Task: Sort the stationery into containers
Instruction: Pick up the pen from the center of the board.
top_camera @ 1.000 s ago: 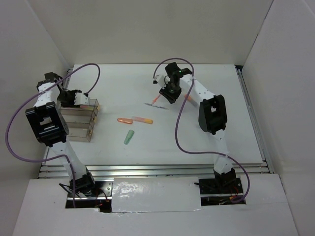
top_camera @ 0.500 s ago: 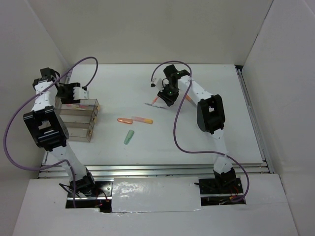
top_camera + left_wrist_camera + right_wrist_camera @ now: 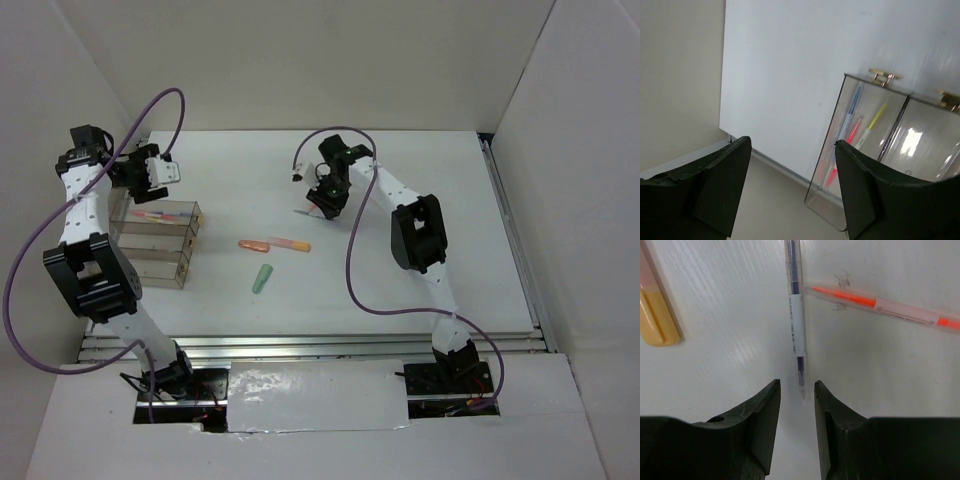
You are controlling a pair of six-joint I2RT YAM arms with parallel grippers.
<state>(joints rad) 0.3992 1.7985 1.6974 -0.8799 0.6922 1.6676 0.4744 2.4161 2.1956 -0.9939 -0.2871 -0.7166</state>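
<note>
The blue pen (image 3: 795, 315) lies flat on the table (image 3: 240, 170) in the far middle, and an orange-red pen (image 3: 880, 305) lies just beside its upper part, pointing away to the side. In the last second the right gripper (image 3: 796, 425) has moved over toward them and come low. Its jaws are a little apart and hold nothing, with the tip of the blue pen just in front of the gap, so I judge that picking up this pen is the step now beginning. The left gripper (image 3: 790, 190) has gone away from the containers (image 3: 920, 135) to their far end. It is wide open and empty, and blue, pink-red and yellow pens lie inside the end compartment. An orange pen (image 3: 253, 244), a pink-and-yellow pen (image 3: 290, 243) and a pale green cap (image 3: 262, 278) remain unsorted in the middle of the table.
</note>
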